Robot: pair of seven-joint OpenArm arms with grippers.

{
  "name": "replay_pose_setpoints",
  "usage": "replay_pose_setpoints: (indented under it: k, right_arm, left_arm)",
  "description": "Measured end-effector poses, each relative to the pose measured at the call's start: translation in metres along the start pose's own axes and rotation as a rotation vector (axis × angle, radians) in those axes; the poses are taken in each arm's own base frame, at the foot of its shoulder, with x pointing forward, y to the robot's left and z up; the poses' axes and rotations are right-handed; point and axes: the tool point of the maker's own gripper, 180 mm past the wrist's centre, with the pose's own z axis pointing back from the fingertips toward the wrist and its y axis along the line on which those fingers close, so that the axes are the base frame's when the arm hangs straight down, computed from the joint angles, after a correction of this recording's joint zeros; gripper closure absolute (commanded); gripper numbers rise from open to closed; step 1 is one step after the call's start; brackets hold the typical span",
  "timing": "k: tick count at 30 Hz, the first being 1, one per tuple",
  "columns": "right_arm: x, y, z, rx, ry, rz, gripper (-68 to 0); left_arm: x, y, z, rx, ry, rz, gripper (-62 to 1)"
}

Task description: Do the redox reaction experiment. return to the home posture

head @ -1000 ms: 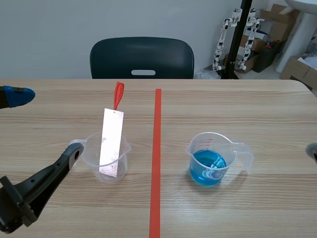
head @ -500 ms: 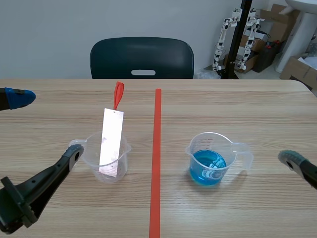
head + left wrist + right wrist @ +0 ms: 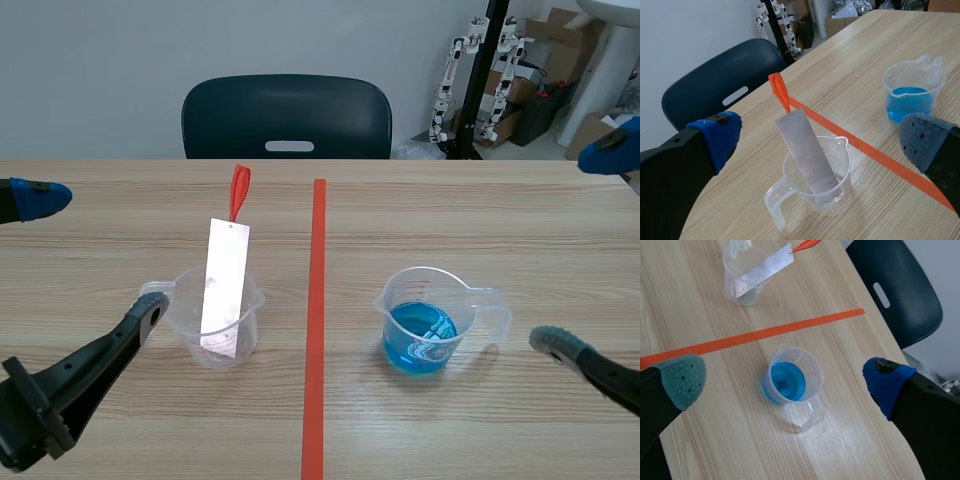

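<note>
A clear beaker (image 3: 222, 325) left of the tape line holds a leaning metal strip (image 3: 224, 286) with an orange tag (image 3: 239, 190). The same beaker (image 3: 816, 178) and strip (image 3: 806, 152) lie ahead of my left gripper (image 3: 815, 137), between its wide-apart fingers. Right of the line stands a clear beaker of blue liquid (image 3: 432, 322). My left gripper (image 3: 90, 245) is open beside the strip beaker, touching nothing. My right gripper (image 3: 592, 245) is open to the right of the blue beaker (image 3: 790, 380), which sits ahead of the right gripper (image 3: 785, 372) with nothing held.
An orange-red tape line (image 3: 316, 320) runs down the middle of the wooden table (image 3: 450, 215). A dark chair (image 3: 287, 118) stands at the far edge. Cardboard boxes and a stand (image 3: 480, 70) are beyond the table at the back right.
The right arm has come in from the right edge; its lower finger slid left toward the blue beaker and its upper finger appeared. The left arm and both beakers stayed still.
</note>
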Motion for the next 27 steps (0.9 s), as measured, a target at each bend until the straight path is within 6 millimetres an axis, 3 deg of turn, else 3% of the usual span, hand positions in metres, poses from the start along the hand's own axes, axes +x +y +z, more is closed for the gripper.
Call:
replay_pose_setpoints:
  k: [4,10,16,27]
  right_arm:
    - [-0.003,0.001,-0.001,0.032,0.027,0.016,-67.9]
    - [-0.001,-0.019,-0.001,-0.029,0.046,0.02,-67.9]
    - [-0.011,0.002,-0.005,0.019,0.068,-0.052,-67.9]
    - [-0.018,-0.002,-0.006,-0.097,0.071,-0.083,-67.9]
  left_arm:
    - [0.0,0.0,0.0,0.0,0.0,0.0,-62.3]
    - [0.0,0.0,0.0,0.0,0.0,0.0,-62.3]
    - [0.0,0.0,0.0,0.001,0.0,0.0,-62.3]
    - [0.0,0.0,0.0,0.002,-0.002,0.003,-62.3]
